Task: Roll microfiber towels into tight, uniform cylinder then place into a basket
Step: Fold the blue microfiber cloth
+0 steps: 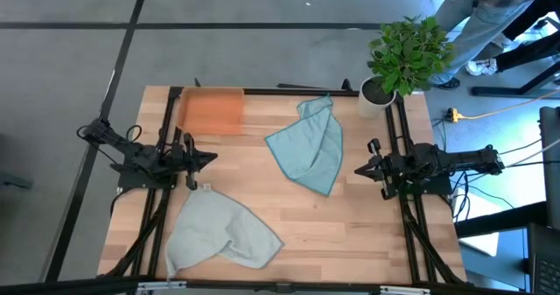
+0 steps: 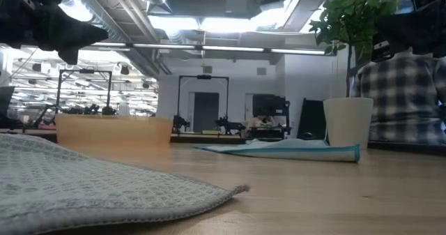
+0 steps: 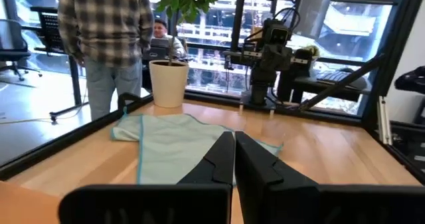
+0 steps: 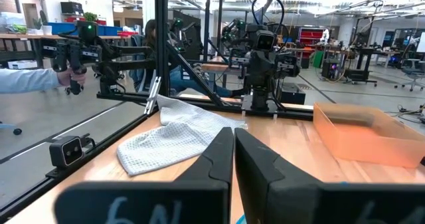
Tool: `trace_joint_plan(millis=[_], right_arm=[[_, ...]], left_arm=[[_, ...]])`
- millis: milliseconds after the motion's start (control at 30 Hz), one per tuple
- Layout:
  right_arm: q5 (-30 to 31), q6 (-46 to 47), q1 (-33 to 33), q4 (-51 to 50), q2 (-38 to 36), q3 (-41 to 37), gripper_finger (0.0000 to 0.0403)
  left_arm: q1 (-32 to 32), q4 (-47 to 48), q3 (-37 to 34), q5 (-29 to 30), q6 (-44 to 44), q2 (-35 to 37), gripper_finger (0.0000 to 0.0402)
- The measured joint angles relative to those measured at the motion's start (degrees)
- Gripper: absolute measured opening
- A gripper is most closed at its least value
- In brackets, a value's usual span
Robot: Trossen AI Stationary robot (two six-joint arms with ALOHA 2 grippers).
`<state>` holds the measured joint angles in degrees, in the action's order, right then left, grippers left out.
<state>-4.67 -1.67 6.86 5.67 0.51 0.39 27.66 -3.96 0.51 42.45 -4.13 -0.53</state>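
Note:
A light teal-blue microfiber towel (image 1: 309,146) lies crumpled flat on the wooden table, right of centre; it also shows in the left wrist view (image 3: 174,144). A pale grey-green towel (image 1: 219,231) lies bunched near the front left edge, seen too in the right wrist view (image 4: 174,137). The orange basket (image 1: 211,112) stands at the far left. My left gripper (image 1: 213,158) hovers shut at the table's left side, above the surface. My right gripper (image 1: 359,169) hovers shut at the right side. Both touch nothing.
A white pot with a green plant (image 1: 385,89) stands at the table's far right corner. A person in a plaid shirt (image 3: 106,31) stands beyond that corner. Black frame rails (image 1: 289,92) run along the table's far, left and right sides.

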Motion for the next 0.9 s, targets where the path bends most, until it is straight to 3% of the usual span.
trace_joint_plan(millis=[267,500,767,900], right_arm=[[0.0,0.1,0.0,-0.1,0.0,0.0,0.0018],[-0.1,0.1,0.0,-0.5,0.0,0.0,0.0018],[-0.1,0.1,0.0,-0.4,0.0,0.0,0.0018],[-0.1,0.0,0.0,0.1,0.0,0.0,0.0018]], left_arm=[[0.0,-3.4,0.4,-8.0,6.0,0.0,0.0002],[0.0,1.7,10.4,-12.1,7.3,-3.2,0.0002],[0.0,7.4,24.7,-11.2,15.6,-17.6,0.0002],[-0.2,16.0,32.7,-6.4,16.3,-26.2,0.0002]])
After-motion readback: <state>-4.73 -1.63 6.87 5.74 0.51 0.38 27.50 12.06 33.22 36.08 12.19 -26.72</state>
